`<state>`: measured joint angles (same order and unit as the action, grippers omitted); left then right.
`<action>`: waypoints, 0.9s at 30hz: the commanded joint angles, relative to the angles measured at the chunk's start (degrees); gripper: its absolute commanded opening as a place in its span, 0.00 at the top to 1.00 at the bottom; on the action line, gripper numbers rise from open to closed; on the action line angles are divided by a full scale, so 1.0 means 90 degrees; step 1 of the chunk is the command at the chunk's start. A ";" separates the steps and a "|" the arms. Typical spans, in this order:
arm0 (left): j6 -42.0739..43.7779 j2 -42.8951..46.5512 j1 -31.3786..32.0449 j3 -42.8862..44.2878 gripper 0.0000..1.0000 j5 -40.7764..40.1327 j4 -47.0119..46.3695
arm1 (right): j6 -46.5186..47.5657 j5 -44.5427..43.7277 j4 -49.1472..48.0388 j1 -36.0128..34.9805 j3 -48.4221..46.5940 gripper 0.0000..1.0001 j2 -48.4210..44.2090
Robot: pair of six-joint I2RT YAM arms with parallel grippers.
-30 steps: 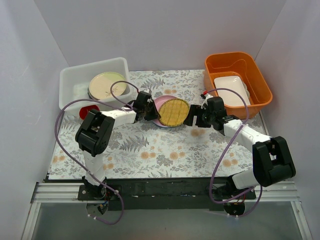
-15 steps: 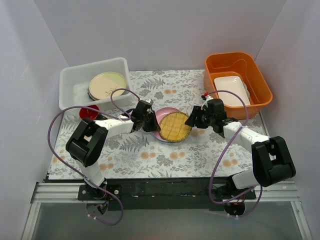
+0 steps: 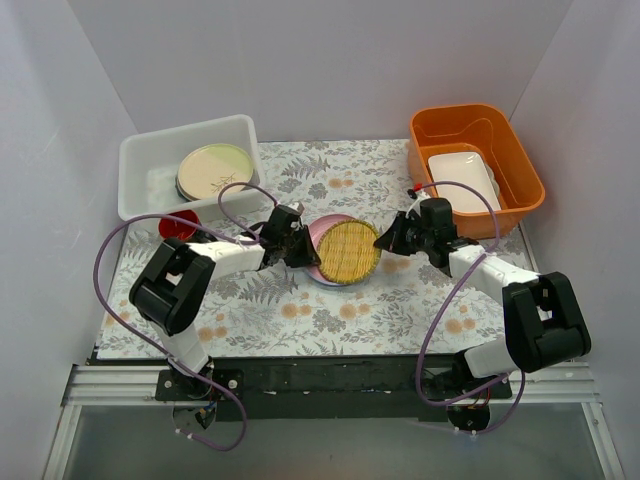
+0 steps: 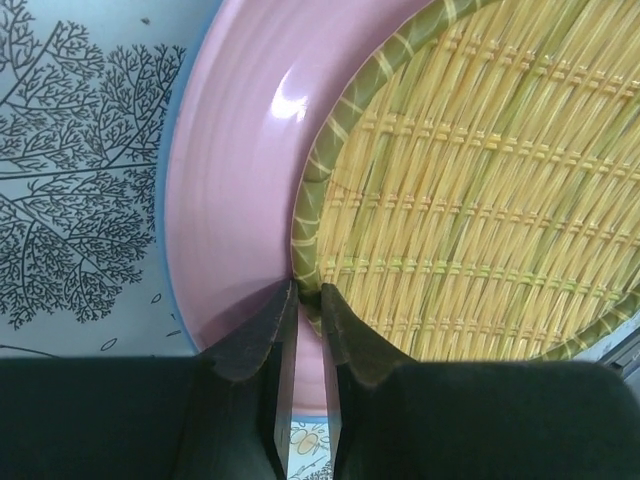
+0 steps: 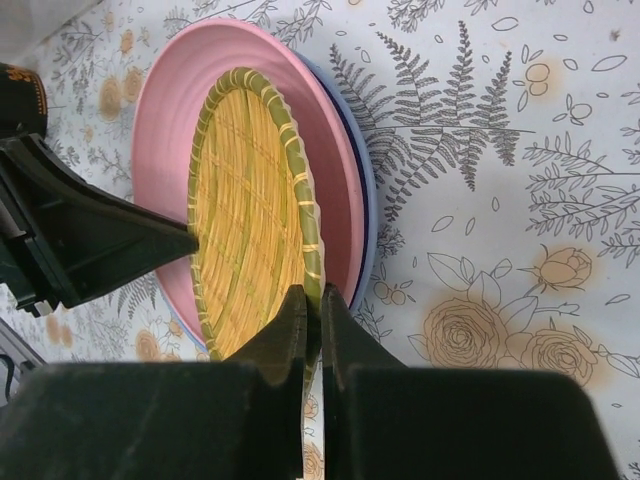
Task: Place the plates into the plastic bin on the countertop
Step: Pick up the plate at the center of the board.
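Observation:
A woven-bamboo yellow plate (image 3: 350,252) (image 4: 480,200) (image 5: 250,220) stands tilted over a pink plate (image 3: 322,230) (image 4: 240,180) (image 5: 200,70), which lies on a light blue plate (image 5: 368,200) on the countertop (image 3: 300,300). My left gripper (image 3: 306,250) (image 4: 308,290) pinches the woven plate's left rim with a narrow gap between its jaws. The right gripper (image 3: 385,240) (image 5: 313,295) is shut on the opposite rim. At the back left, the plastic bin (image 3: 135,165) holds a stack of plates with a pale yellow one (image 3: 215,170) on top.
An orange tub (image 3: 520,160) at the back right holds a white rectangular dish (image 3: 462,180). A red mug (image 3: 175,228) stands just in front of the plastic bin, close to the left arm. Grey walls enclose three sides.
The right gripper has closed on the woven plate's right rim. The plate has shifted a little toward the near edge. The left jaws have eased slightly apart.

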<state>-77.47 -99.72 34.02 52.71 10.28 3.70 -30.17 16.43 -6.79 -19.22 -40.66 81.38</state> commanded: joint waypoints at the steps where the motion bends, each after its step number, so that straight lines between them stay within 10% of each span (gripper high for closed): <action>1: 0.0063 0.0328 0.0068 -0.0300 0.72 0.0049 0.0145 | 0.0101 0.0450 -0.0369 0.0036 0.0182 0.99 -0.0165; 6: -0.0015 0.0865 0.0068 -0.0475 0.44 -0.0215 0.0067 | -0.0084 0.0782 -0.0681 0.0251 0.0387 0.99 -0.0380; 27: -0.0327 0.1451 0.0058 -0.0866 0.38 0.0312 -0.1046 | -0.0602 0.1876 -0.1101 0.0798 0.0612 0.99 -0.1543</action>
<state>-79.40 -89.06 34.61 46.06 10.33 -0.86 -33.28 28.69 -11.40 -12.43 -34.89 69.36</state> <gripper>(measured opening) 0.600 0.058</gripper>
